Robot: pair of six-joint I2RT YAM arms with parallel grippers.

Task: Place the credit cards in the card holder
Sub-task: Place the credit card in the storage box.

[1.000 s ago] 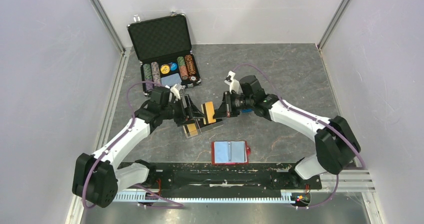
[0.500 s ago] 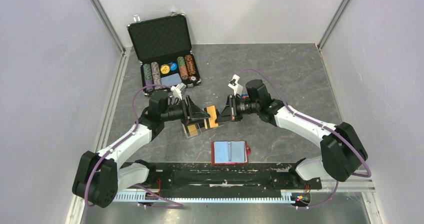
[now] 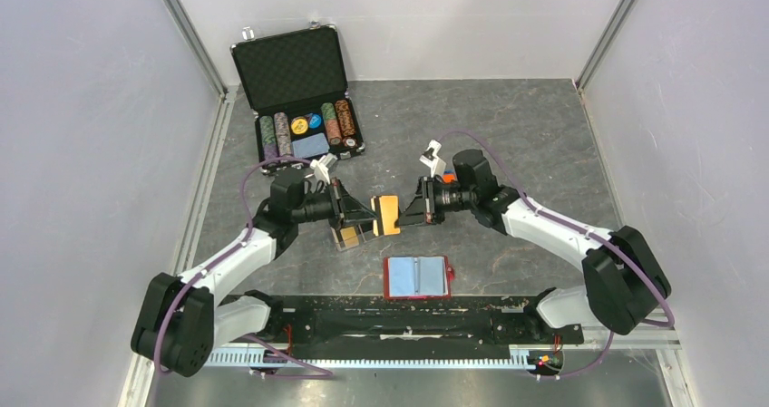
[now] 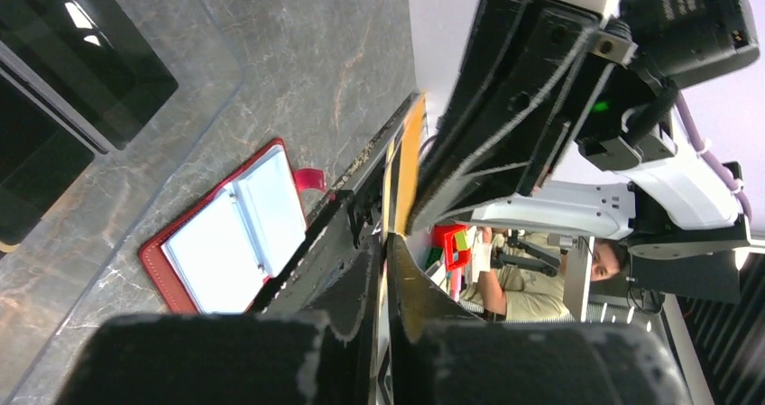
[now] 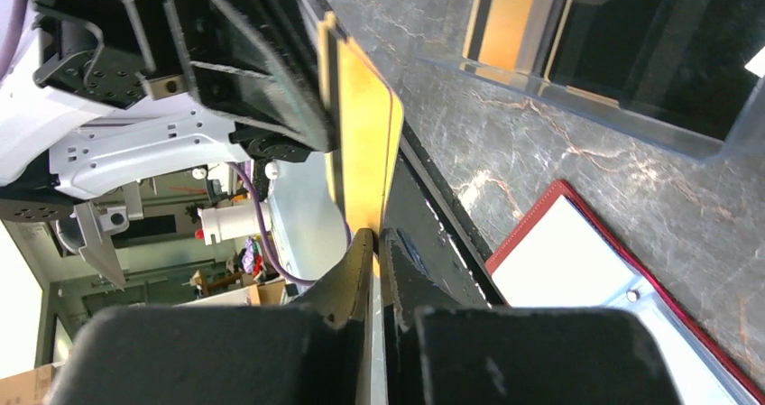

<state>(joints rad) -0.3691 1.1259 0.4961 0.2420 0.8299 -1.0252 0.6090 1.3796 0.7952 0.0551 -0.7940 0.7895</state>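
Note:
One orange-gold credit card (image 3: 387, 215) hangs on edge in the air between my two grippers, just right of the card holder (image 3: 348, 236). My left gripper (image 3: 363, 213) is shut on the card's left end, and the card's thin edge (image 4: 403, 166) runs out from between its jaws (image 4: 386, 243). Shut on the opposite end is my right gripper (image 3: 405, 215); the card face (image 5: 365, 143) rises from its fingertips (image 5: 374, 238). The clear card holder (image 5: 622, 107) lies on the table below, with another orange credit card (image 5: 510, 17) in one compartment.
An open red wallet (image 3: 417, 277) with pale pockets lies near the front, below the grippers, and shows in both wrist views (image 4: 225, 243) (image 5: 577, 270). An open black chip briefcase (image 3: 299, 90) with rows of chips stands at the back left. Grey walls close in both sides.
My left gripper has closed from wide open onto the card's free end. The card and both grippers have drifted slightly right and nearer. The right gripper still holds the card.

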